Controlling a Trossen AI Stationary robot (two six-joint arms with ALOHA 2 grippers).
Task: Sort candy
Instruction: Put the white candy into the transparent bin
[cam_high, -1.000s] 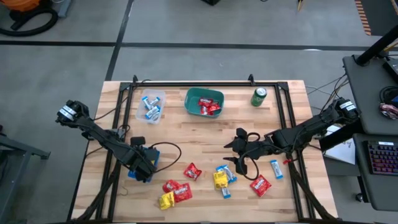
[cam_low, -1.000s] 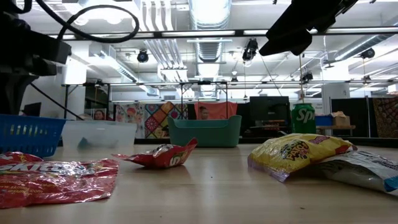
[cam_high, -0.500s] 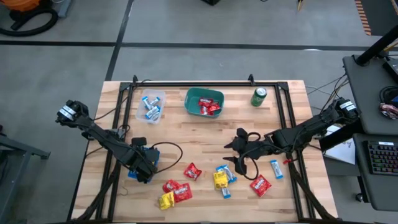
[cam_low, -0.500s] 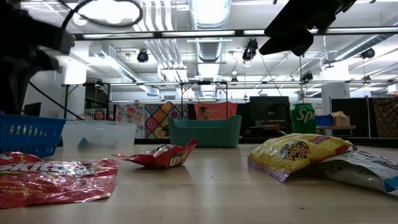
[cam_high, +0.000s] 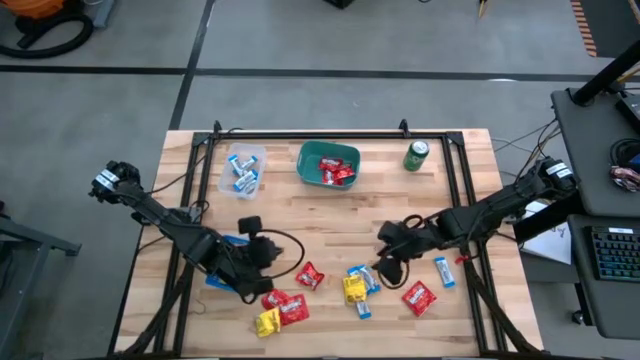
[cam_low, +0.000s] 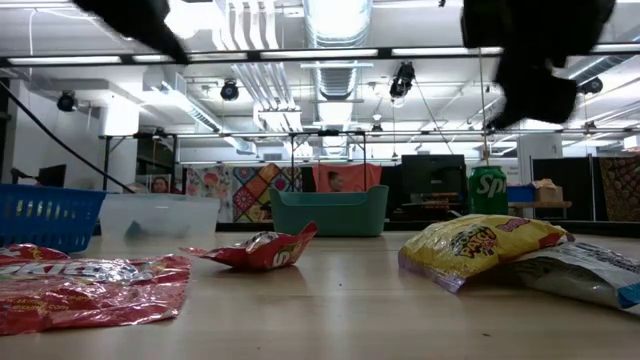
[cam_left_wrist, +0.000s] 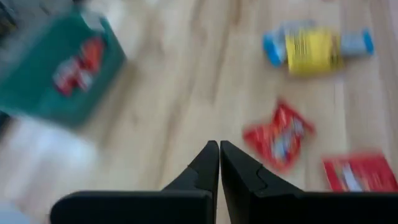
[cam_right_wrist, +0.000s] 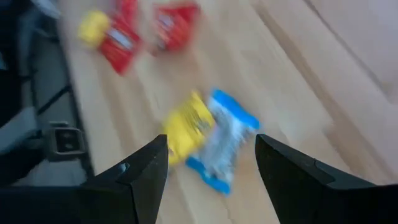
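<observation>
Loose candy lies on the near half of the table: red packets (cam_high: 309, 276), (cam_high: 283, 304), (cam_high: 419, 297), yellow packets (cam_high: 353, 289), (cam_high: 267, 322), blue-and-white wrappers (cam_high: 444, 271), (cam_high: 370, 280). My left gripper (cam_high: 268, 272) (cam_left_wrist: 219, 149) is shut and bare, above the table near a red packet (cam_left_wrist: 280, 134). My right gripper (cam_high: 382, 265) (cam_right_wrist: 211, 142) is open, tilted down over a yellow packet (cam_right_wrist: 186, 127) and a blue-and-white wrapper (cam_right_wrist: 224, 146), touching neither. Both grippers hang high in the low view.
At the back stand a green bin (cam_high: 328, 164) with red packets, a clear tub (cam_high: 243, 168) with blue-and-white wrappers and a green can (cam_high: 416, 155). A blue basket (cam_high: 222, 262) sits under my left arm. A black frame (cam_high: 300, 134) edges the table.
My left gripper has risen from over the blue basket and swung toward the table's right, tipping from pointing down to a slant; it stays shut. My right gripper has rolled about its own axis and tipped down toward the yellow and blue candy, staying open.
</observation>
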